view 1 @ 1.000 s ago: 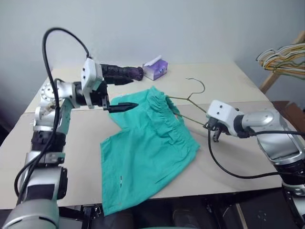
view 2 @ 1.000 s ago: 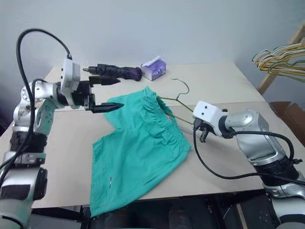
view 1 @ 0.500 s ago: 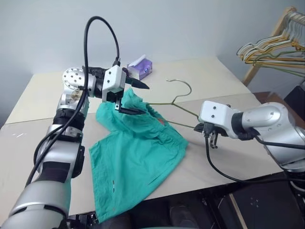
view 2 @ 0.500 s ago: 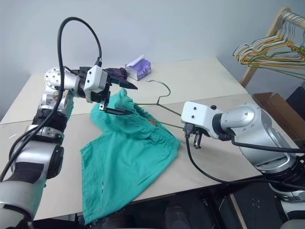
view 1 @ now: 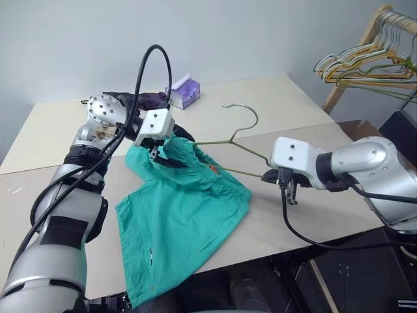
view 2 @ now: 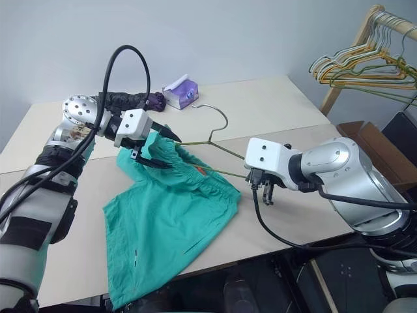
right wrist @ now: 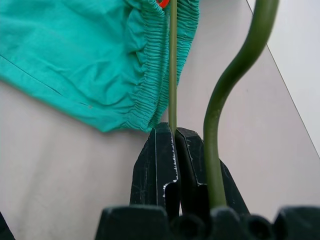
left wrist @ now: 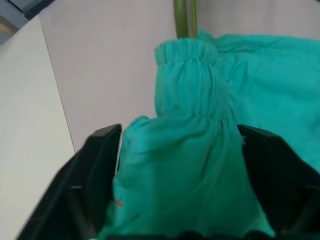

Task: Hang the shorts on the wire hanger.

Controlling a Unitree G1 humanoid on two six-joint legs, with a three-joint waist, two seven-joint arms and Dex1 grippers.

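The teal-green shorts (view 1: pixel 182 215) lie spread on the table, one leg hanging over the front edge. My left gripper (view 1: pixel 167 150) is at their back waistband corner. It is open, with a bunched fold of the waistband (left wrist: pixel 187 165) filling the gap and touching both fingers (left wrist: pixel 95 170). The wire hanger (view 1: pixel 242 145) lies tilted, its hook (view 1: pixel 246 112) towards the back, and its far end runs into the waistband. My right gripper (view 2: pixel 264 193) is shut on the hanger's thin lower wire (right wrist: pixel 172 75), just right of the shorts.
A purple tissue box (view 1: pixel 184 92) and a dark purple bundle (view 1: pixel 140 98) sit at the table's (view 1: pixel 273 98) back. A wooden rack with several coloured hangers (view 1: pixel 365 62) stands at the far right. A cardboard box (view 2: pixel 365 134) is beside the table.
The camera has swung. My left gripper dipped down over the waistband corner and its fingers narrowed around the cloth. The right gripper keeps its hold on the hanger.
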